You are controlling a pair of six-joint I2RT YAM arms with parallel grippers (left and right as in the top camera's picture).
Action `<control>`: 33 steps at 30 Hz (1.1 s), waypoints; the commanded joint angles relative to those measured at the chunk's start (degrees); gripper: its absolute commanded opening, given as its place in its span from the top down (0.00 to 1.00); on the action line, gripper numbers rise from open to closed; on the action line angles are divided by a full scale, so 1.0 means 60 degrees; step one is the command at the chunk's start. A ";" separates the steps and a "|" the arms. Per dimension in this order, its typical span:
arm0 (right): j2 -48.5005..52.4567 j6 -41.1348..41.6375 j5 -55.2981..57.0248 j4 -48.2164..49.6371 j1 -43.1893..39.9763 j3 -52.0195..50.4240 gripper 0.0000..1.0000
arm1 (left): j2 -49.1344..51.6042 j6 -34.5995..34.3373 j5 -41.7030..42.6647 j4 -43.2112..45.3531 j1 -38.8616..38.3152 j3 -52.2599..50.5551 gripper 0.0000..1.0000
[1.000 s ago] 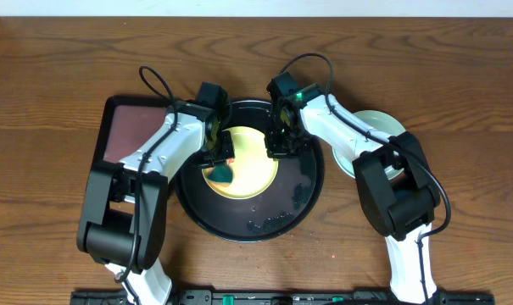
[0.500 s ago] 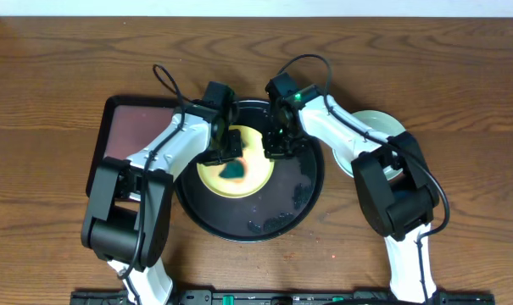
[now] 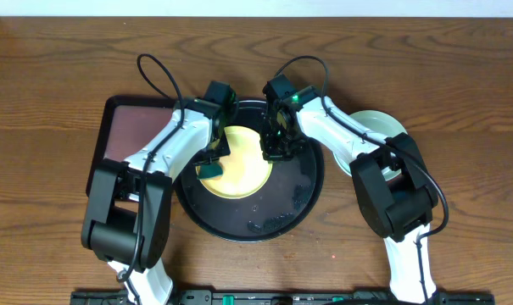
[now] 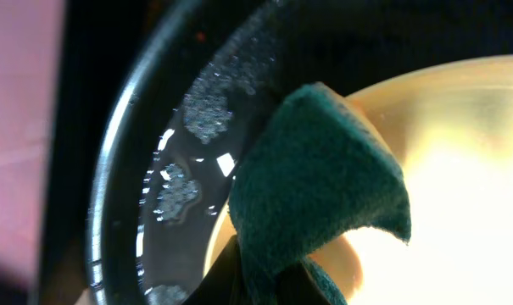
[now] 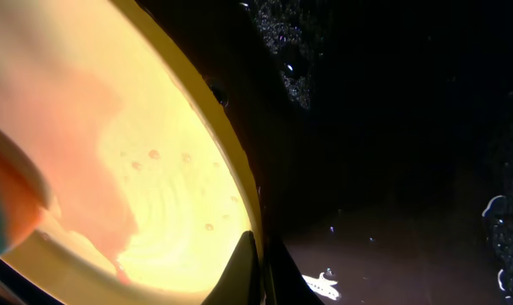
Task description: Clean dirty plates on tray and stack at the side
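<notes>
The pale yellow plate (image 3: 243, 161) lies in the black round tray (image 3: 303, 199). My left gripper (image 3: 212, 159) is shut on a dark green sponge (image 3: 209, 170), which it presses on the plate's left edge. My right gripper (image 3: 273, 151) is shut on the plate's right rim. In the left wrist view the sponge (image 4: 324, 178) lies folded over the plate (image 4: 468, 169). In the right wrist view the plate (image 5: 154, 127) carries a pinkish-red smear (image 5: 69, 186), and the fingers (image 5: 258, 271) pinch its rim. A pale blue-green plate (image 3: 376, 124) sits outside the tray on the right, partly under my right arm.
A dark maroon rectangular tray (image 3: 129, 135) lies left of the black tray, under my left arm. Water drops and suds lie on the black tray's floor (image 4: 188, 110) and at its front (image 3: 269, 222). Brown wooden table (image 3: 460, 102) surrounds everything.
My left gripper has swept the sponge from the plate's middle back to its left edge. My right gripper has stayed on the plate's right rim.
</notes>
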 commanded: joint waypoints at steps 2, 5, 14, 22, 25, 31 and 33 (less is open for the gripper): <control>-0.0036 0.0076 0.0262 -0.0117 -0.0069 -0.0175 0.99 | -0.0645 0.0178 -0.1049 -0.0692 0.0346 0.0783 0.93; -0.0036 0.0073 0.0262 -0.0117 -0.0073 -0.0175 0.99 | -0.1297 0.0266 -0.1049 -0.1122 0.0612 0.1049 0.93; -0.0623 -0.1118 0.0080 -0.0120 -0.0113 -0.0146 0.99 | -0.2608 0.1042 -0.1056 -0.1446 0.2164 0.1056 0.93; -0.2871 -0.1184 0.3832 -0.0623 0.0135 -0.0146 0.99 | -0.2430 0.1042 -0.1053 -0.1453 0.3475 0.0798 0.93; -0.3548 -0.1180 0.5960 -0.0736 0.0637 -0.0149 0.99 | -0.2280 0.1038 -0.1053 -0.1439 0.3781 0.0787 0.93; -0.3745 -0.1075 0.9136 -0.1096 0.2044 -0.0149 0.99 | -0.2047 0.1038 -0.1053 -0.1373 0.3923 0.0783 0.93; -0.3745 -0.0805 1.0258 -0.1249 0.2561 -0.0149 0.99 | -0.2007 0.1038 -0.1053 -0.1377 0.3923 0.0783 0.93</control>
